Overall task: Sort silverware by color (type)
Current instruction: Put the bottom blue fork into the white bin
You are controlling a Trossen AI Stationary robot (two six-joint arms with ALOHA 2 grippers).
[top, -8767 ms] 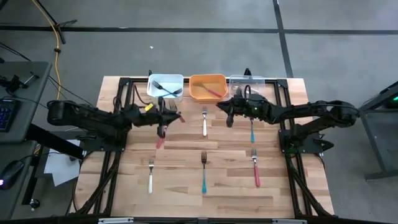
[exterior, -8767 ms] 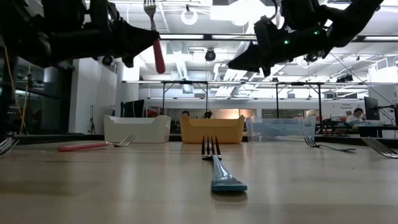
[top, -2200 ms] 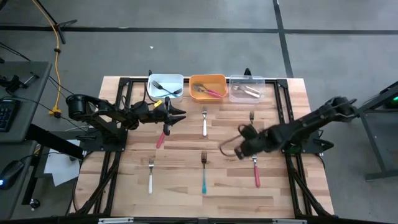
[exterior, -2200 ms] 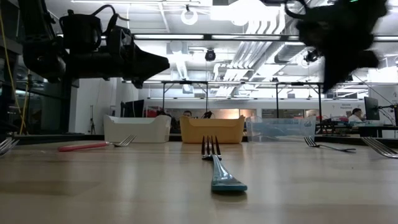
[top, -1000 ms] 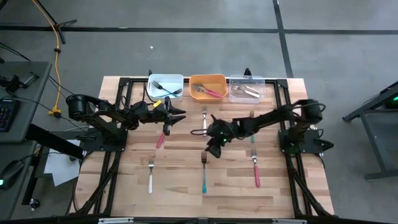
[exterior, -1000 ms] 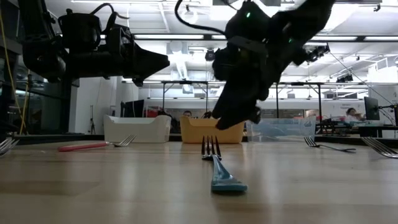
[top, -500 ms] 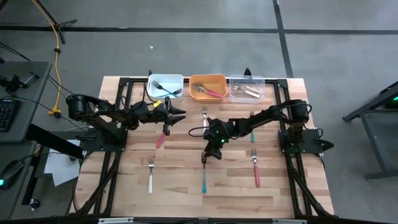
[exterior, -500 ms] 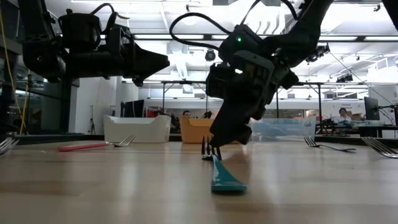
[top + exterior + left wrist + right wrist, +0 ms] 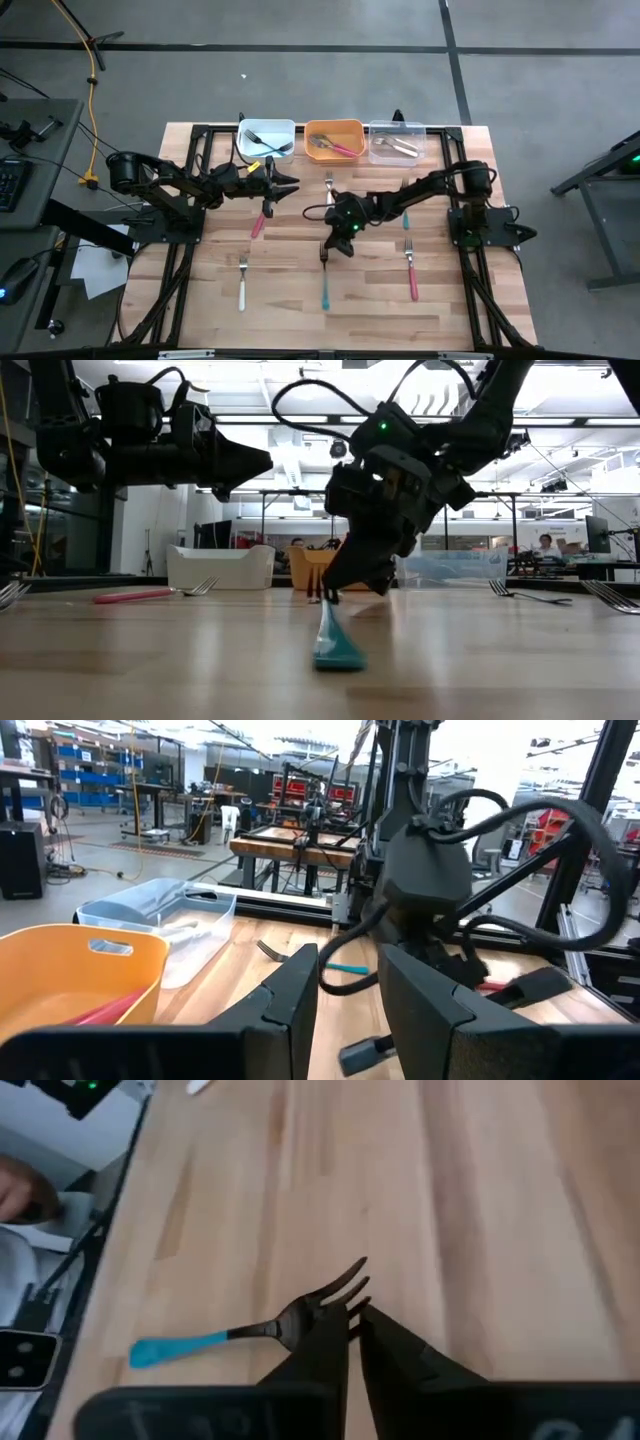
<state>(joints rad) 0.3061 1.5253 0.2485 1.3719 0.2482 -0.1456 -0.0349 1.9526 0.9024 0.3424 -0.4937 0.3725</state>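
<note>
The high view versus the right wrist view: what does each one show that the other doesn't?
Only the high view shows the whole table, the white bin, orange bin and clear bin with forks in them, the other loose forks, and the left gripper waiting near the white bin. Only the right wrist view shows the right gripper closing its fingertips on the fork's tines. Both show the blue-handled fork on the wood.

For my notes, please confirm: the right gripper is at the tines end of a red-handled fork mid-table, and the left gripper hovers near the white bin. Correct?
Not quite: the handle of that fork is blue, not red, as the right wrist view shows. The right gripper is at its tines end mid-table, and the left gripper hovers near the white bin.
</note>
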